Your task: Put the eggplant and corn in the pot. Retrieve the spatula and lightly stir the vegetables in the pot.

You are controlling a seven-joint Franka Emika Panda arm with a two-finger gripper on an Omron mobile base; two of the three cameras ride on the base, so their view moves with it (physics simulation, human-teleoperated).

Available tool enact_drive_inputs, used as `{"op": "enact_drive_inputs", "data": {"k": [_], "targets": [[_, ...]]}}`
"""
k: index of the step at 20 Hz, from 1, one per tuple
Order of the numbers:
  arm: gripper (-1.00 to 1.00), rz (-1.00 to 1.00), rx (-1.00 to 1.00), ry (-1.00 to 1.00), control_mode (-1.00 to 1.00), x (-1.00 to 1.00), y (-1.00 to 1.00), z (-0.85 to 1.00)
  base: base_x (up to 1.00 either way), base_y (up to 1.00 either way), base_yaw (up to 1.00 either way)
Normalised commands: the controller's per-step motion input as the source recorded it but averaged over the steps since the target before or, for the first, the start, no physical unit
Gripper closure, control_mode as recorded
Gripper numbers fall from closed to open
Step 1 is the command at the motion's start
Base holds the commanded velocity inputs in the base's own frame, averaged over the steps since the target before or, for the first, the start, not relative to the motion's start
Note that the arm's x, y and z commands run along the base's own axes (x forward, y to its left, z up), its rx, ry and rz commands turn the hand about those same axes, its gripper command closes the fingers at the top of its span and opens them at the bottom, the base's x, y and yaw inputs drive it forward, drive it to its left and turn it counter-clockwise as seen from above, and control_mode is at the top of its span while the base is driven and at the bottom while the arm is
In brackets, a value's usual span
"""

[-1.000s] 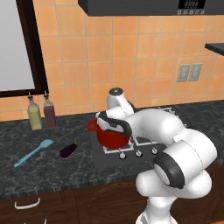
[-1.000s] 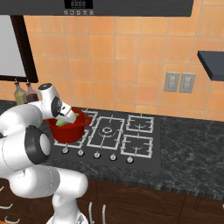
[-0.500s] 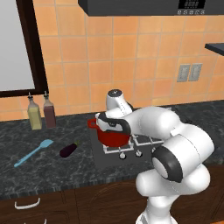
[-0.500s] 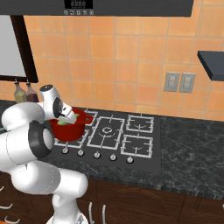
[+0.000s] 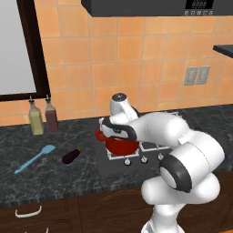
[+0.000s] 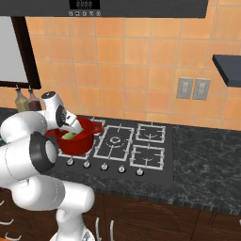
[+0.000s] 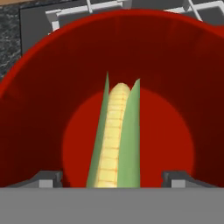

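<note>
Corn [image 7: 116, 135]: yellow cob in pale green husk, inside the red pot [image 7: 39, 92], directly ahead of the fingers [image 7: 48, 178] and between them, long axis running straight away from the gripper [image 7: 111, 179]. Fingers stand wide apart, clear of the cob on both sides; judged released. Eggplant [image 5: 71, 155]: dark purple, glossy, on the counter [image 5: 54, 177] well off to one side of the fingers, next to collect; blue spatula [image 5: 34, 159] just beyond it.

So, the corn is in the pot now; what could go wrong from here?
The gripper hangs open inside the pot, right over the corn, so lifting carelessly may catch the rim. The eggplant lies close to the spatula on the counter, and reaching for it may knock the spatula.
</note>
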Motion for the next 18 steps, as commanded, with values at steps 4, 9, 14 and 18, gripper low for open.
{"op": "enact_drive_inputs", "data": {"k": [4,9,14,18], "targets": [[-1.00,0.00,0.00,-0.01,-1.00,-0.11,0.00,0.01,0.00,0.00,0.00],[-1.00,0.00,0.01,0.00,-1.00,-0.03,0.03,0.02,0.00,0.00,0.00],[-1.00,0.00,0.01,-0.02,-1.00,-0.12,0.04,0.33,0.00,0.00,0.00],[-1.00,0.00,0.02,-0.09,-1.00,-0.75,-0.01,0.65,0.00,0.00,0.00]]}}
